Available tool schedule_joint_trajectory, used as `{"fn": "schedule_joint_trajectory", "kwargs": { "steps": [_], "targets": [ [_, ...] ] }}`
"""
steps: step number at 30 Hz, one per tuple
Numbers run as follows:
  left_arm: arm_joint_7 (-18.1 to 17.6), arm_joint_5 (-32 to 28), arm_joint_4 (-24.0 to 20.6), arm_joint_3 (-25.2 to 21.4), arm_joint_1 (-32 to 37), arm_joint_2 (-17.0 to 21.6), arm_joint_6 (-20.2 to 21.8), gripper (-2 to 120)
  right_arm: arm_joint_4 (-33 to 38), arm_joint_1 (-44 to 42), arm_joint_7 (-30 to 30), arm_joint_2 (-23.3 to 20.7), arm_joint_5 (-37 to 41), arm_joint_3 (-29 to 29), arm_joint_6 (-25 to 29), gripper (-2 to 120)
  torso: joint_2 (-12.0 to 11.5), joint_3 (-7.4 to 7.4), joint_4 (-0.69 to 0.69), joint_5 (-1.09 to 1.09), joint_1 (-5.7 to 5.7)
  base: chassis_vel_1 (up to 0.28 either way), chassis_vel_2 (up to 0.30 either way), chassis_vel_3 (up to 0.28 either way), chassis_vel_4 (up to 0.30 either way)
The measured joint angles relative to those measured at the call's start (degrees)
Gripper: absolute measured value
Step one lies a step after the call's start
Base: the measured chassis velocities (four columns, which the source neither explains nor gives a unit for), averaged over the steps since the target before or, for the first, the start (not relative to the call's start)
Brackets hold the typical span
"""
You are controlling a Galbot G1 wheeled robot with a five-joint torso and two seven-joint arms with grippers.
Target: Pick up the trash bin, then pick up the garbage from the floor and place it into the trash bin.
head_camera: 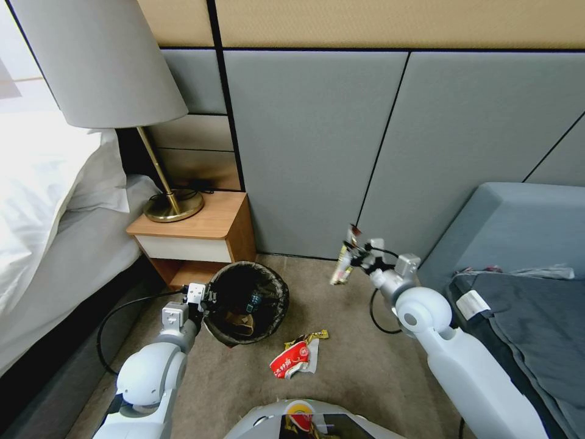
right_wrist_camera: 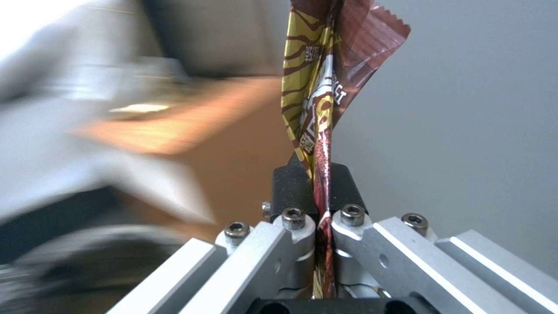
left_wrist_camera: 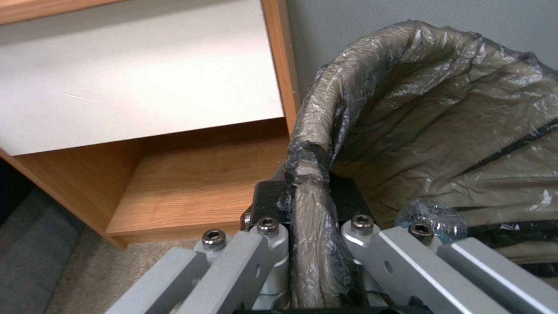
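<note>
Looking from big to small, you see the trash bin point(head_camera: 247, 302) at 7 o'clock of the view's centre, its rim pinched by the left gripper point(head_camera: 204, 300). The right gripper point(head_camera: 355, 253), at 3 o'clock of it, is closed on a wrapper point(head_camera: 342, 266). The red packet point(head_camera: 291, 359) on the floor remains.

Trash bin point(head_camera: 247, 302): liner is thin crinkled plastic film, dark brown, semi-glossy, folded over the rim point(left_wrist_camera: 314, 144). Left hand point(left_wrist_camera: 308, 198): brushed aluminium links, steel socket screws, black matt pads. Right hand point(right_wrist_camera: 318, 192): same build. Wrapper point(right_wrist_camera: 325, 78): glossy printed foil, yellow and brown, serrated edge. Nightstand point(head_camera: 201, 235): smooth wood-grain laminate, matt white drawer front. Floor point(head_camera: 365, 360): short-pile beige carpet. Wall point(head_camera: 317, 146): matt grey fabric panels. Lamp base point(head_camera: 173, 207): polished brass.
</note>
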Motion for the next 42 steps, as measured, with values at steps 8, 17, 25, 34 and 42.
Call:
{"fn": "schedule_joint_trajectory", "kwargs": {
  "steps": [8, 17, 25, 34, 42],
  "targets": [
    [-0.2, -0.8, 0.8, 0.5, -0.6, 0.9, 0.4, 4, -0.2, 7.5, -5.1, 0.4, 0.4, -10.3, 1.8, 0, 0.0, 0.0, 0.0, 0.01, 0.0, 0.0, 0.0, 0.0, 0.0],
    [-0.3, -0.9, 1.1, 0.6, -0.9, 0.7, 0.4, 4, -1.7, 18.0, -5.3, 3.0, 0.3, -22.9, 1.8, 0, 0.0, 0.0, -0.01, -0.01, 0.0, 0.0, 0.0, 0.0, 0.0],
    [-0.1, -0.9, 1.2, 0.6, -1.0, 0.9, 0.6, 4, -1.7, 22.3, -3.0, 4.5, 0.5, -30.8, -0.5, 0, 0.0, 0.0, -0.01, 0.0, 0.0, 0.0, 0.0, 0.0, 0.0],
    [0.1, -1.2, 1.2, 0.4, -1.1, 1.3, 0.6, 4, -4.6, 22.9, -0.4, 5.2, -3.1, -35.2, -2.1, 0, 0.0, 0.0, -0.02, 0.0, 0.0, 0.0, 0.0, 0.0, 0.0],
    [0.1, -1.7, 1.3, 0.3, -1.3, 1.6, 0.6, 4, -4.9, 22.6, 0.6, 5.2, -4.4, -36.2, -4.0, 25, 0.0, 0.0, -0.02, 0.0, 0.0, 0.0, 0.0, 0.0, 0.0]
  ]
}}
